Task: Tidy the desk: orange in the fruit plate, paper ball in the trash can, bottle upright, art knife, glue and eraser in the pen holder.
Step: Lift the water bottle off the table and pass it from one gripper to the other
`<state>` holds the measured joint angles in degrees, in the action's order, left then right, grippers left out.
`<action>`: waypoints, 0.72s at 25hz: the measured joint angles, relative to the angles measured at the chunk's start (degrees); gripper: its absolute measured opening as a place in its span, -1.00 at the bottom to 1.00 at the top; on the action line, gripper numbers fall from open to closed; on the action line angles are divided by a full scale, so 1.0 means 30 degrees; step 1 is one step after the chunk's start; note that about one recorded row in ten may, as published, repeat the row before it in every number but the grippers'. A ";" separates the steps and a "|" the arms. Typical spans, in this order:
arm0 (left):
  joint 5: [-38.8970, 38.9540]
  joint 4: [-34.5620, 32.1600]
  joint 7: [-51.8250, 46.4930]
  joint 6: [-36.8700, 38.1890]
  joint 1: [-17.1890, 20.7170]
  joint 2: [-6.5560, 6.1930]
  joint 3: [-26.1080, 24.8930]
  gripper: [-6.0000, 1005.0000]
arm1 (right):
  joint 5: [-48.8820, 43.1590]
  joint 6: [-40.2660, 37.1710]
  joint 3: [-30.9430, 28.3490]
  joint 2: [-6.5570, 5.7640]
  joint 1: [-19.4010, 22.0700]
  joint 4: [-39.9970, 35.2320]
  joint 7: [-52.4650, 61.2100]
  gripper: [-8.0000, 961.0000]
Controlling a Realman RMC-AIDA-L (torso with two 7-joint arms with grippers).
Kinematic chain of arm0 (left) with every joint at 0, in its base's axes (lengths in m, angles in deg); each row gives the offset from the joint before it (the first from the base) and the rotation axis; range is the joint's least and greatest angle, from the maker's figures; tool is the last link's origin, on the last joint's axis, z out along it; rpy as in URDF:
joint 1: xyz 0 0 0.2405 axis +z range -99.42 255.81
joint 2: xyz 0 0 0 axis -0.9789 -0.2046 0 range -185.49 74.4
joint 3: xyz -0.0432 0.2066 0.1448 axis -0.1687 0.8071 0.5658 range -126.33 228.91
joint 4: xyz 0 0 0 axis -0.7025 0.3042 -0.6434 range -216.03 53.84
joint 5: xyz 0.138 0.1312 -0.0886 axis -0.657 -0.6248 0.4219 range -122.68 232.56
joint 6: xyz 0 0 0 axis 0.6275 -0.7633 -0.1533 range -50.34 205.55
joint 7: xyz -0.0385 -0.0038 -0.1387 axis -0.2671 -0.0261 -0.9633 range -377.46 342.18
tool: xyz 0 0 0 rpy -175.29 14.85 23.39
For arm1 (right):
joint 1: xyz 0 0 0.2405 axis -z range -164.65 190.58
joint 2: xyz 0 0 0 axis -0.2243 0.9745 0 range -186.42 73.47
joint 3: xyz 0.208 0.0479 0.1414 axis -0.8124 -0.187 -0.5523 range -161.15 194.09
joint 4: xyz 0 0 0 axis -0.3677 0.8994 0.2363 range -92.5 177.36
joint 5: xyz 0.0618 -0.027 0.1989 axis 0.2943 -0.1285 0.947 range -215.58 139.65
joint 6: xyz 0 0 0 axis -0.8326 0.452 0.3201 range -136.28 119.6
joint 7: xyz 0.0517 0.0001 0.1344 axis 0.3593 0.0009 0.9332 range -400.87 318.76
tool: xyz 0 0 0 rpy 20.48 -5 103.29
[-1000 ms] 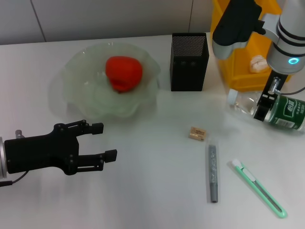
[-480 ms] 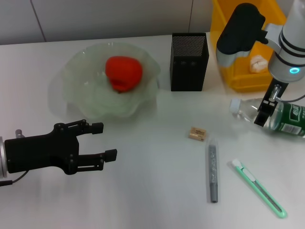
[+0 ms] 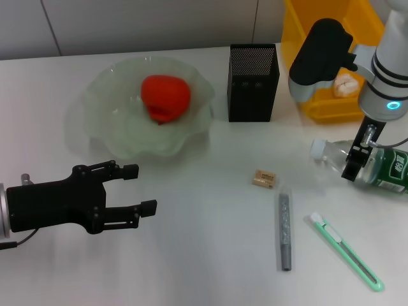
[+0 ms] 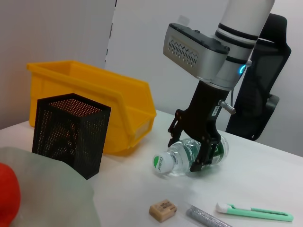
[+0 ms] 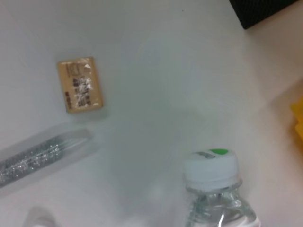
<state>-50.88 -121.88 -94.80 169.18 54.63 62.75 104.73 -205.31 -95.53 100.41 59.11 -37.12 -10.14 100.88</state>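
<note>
The step in hand was judged to be standing the bottle upright. To do it well, the grip should sit on the body near the label, firm enough to prevent slipping, and the cap end should be swung up until the base sets flat on the desk.

In the head view the bottle lay on its side at the right edge of the frame, cap pointing toward frame centre. The right gripper was over its midsection; in the left wrist view its fingers straddled the body on both sides, closed onto the bottle.

The left gripper hung at lower left with fingers parted, holding nothing.

The eraser, glue and art knife lay at lower centre-right, outside the pen holder.
</note>
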 joint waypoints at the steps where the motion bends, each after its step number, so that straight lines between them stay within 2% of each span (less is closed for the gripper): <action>1: 0.0001 0.0000 0.0000 0.0000 0.0002 0.0001 0.0000 0.68 | -0.0001 0.0017 0.0000 0.0022 -0.0009 0.0043 -0.0003 0.63; 14: 0.0001 0.0000 0.0000 0.0091 0.0035 0.0002 -0.0042 0.68 | 0.0004 0.0037 -0.0075 0.0146 0.0067 0.0043 -0.0302 0.60; 18: 0.0003 0.0065 0.0000 0.0051 0.0028 0.0001 -0.0006 0.68 | 0.0043 -0.0266 -0.0790 0.0205 0.0370 -0.0919 -0.0683 0.59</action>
<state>-50.87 -121.68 -94.80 169.34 54.71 62.76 104.71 -205.18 -96.33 98.04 59.72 -36.01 -12.90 98.83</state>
